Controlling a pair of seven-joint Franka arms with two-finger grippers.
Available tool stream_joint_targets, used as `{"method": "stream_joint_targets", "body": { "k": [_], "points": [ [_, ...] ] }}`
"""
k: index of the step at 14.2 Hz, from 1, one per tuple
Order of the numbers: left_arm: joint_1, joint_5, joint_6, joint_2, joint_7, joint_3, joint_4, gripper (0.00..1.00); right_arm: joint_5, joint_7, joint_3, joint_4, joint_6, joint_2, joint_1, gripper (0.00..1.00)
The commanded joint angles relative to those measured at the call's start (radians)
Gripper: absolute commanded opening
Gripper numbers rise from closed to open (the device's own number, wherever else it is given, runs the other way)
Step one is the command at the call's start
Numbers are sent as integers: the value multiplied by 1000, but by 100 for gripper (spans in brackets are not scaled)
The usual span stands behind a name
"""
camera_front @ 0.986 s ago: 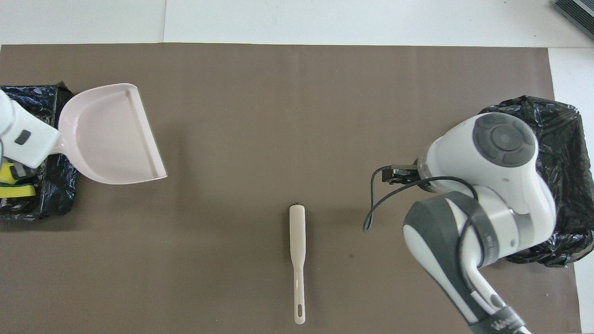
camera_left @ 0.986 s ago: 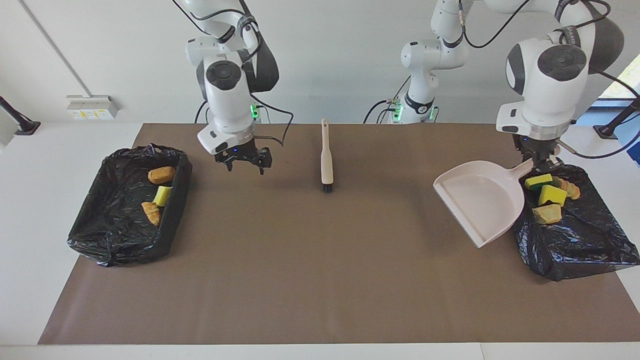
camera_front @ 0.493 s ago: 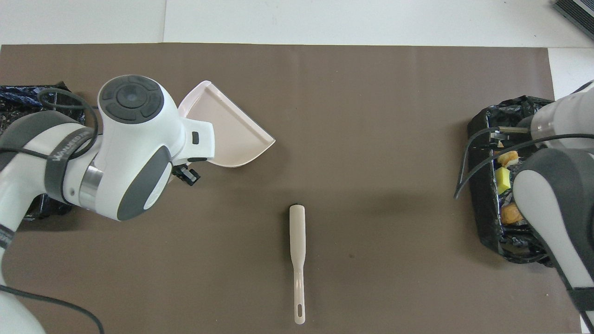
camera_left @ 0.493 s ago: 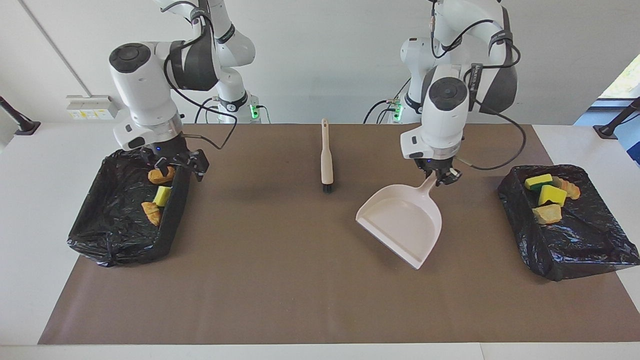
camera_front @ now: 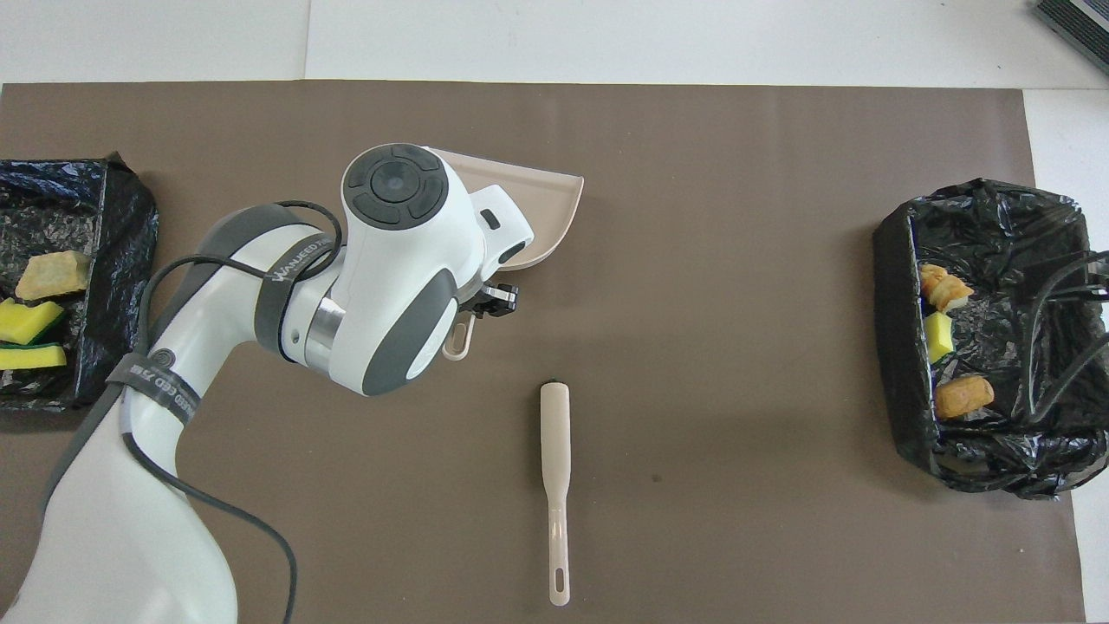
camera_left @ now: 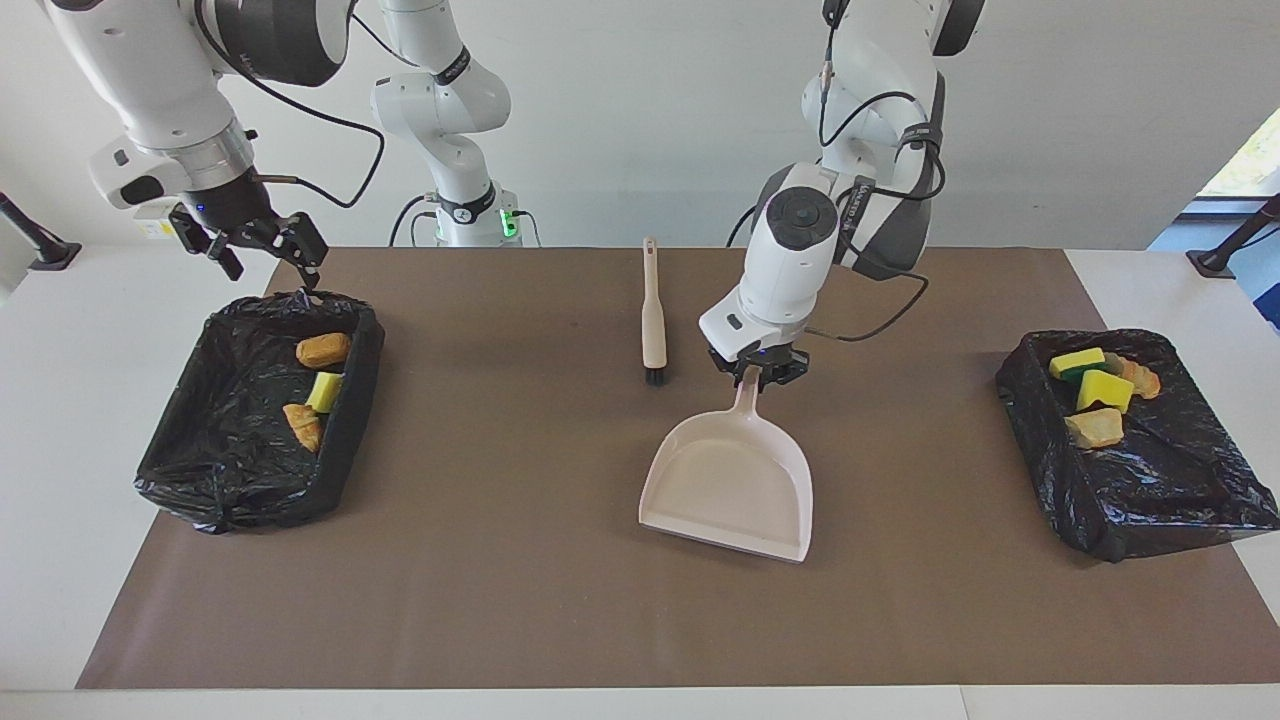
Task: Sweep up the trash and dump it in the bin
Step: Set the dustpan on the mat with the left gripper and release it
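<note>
left gripper clenched on the dustpan handle, pan empty above the table mid-mat, beside the brush. right gripper fingers released, up over the bin at its end. trash all in the two bins, none on the table. pieces look light and soft, sponge squashy; pinch across the middle if needed.

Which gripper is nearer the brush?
Left. The left gripper holds the dustpan handle right beside the brush; the right gripper hangs over a bin's edge.
</note>
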Motion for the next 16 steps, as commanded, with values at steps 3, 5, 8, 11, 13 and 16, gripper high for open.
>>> {"method": "stream_joint_targets", "body": {
  "k": [3, 5, 8, 11, 13, 16],
  "points": [
    [-69, -16, 54, 104, -202, 22, 105, 0, 41, -29, 22, -37, -13, -23, -2, 100],
    [-111, -8, 76, 155, -203, 23, 126, 0, 61, -67, 22, -37, -13, -25, -3, 100],
    [-116, -15, 96, 169, -199, 22, 125, 12, 58, -96, 20, -39, -8, -25, -5, 100],
    [-121, -15, 103, 161, -196, 22, 116, 73, 58, -96, 22, -27, -27, -19, -5, 100],
    [-116, -16, 98, 141, -194, 22, 90, 100, 50, -98, 23, -2, -63, -14, -12, 100],
    [-72, -16, 87, -18, -196, 30, -66, 100, 44, -103, 49, -22, -64, -26, -23, 100]
  ]
}}
